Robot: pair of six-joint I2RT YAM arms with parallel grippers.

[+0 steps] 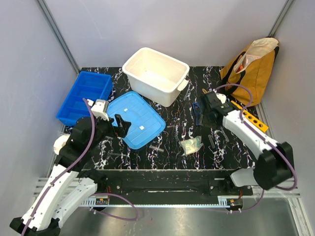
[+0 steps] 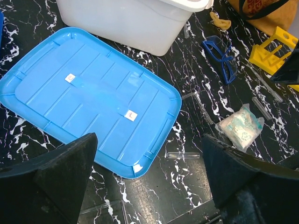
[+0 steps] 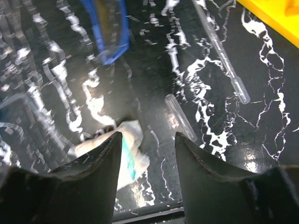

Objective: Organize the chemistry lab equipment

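Well, the thing to watch looks to be the clear test tube (image 3: 180,116), lying flat on the marbled table (image 3: 261,135). It sits just ahead of the right gripper (image 3: 148,136), a touch toward its right-hand finger rather than square in the gap. The tube's long axis runs slantwise, from far-left to near-right of the fingers, so I'd guess the wrist wants a small sideways shift and a twist before closing. The jaws stand moderately spread with nothing between them.

By the other finger lies a small packet (image 3: 128,149), gloves by the look of it. Further ahead are a pipette (image 3: 224,56), blue goggles (image 3: 110,32) and the yellow rack (image 3: 275,18).

The right arm is plainly the nearer. The left gripper (image 2: 149,186), spread wide and empty, hangs by the blue lid (image 2: 88,93), well apart from the tube.

The right wrist view shows the tube up close. From above it nearly vanishes into the marbling, though that view lays out both arms, the white tub (image 1: 155,73) and the blue bin (image 1: 86,93).
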